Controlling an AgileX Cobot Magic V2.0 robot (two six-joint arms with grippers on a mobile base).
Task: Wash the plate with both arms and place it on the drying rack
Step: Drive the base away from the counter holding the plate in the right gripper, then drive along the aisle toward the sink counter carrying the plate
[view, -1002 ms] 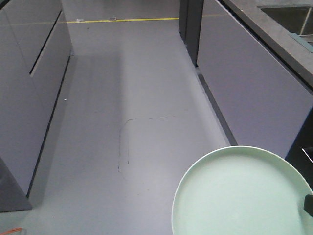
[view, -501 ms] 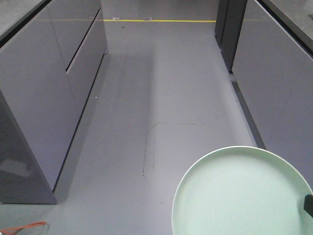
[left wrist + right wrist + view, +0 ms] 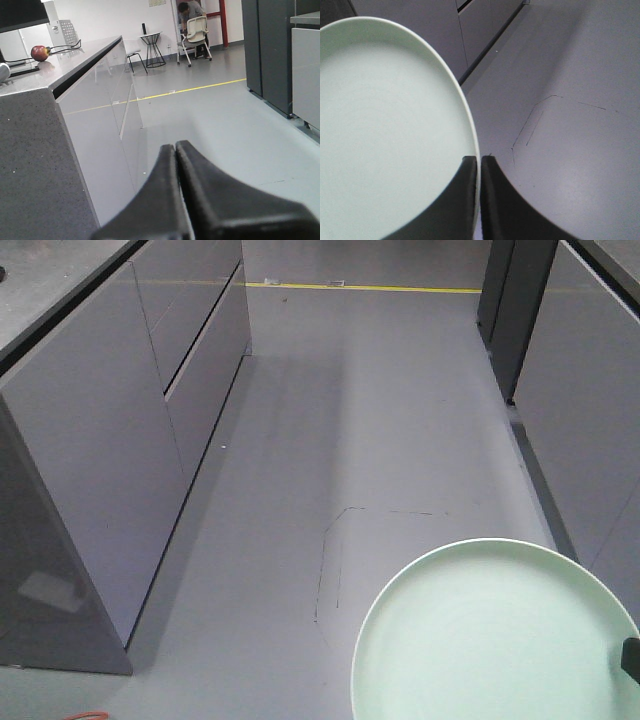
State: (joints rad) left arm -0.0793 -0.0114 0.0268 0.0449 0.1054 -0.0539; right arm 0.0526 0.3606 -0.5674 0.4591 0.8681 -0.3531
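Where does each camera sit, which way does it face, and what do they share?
Left wrist: low, facing along the grey floor toward a yellow floor line; shut black left gripper at bottom.
Right wrist: looks down at the floor; black right gripper pinches the rim of the round pale mint-green plate.
Front: mounted high, tilted down at the floor between grey cabinets; right gripper barely shows at the edge.
Shared: front and right wrist both show the plate.
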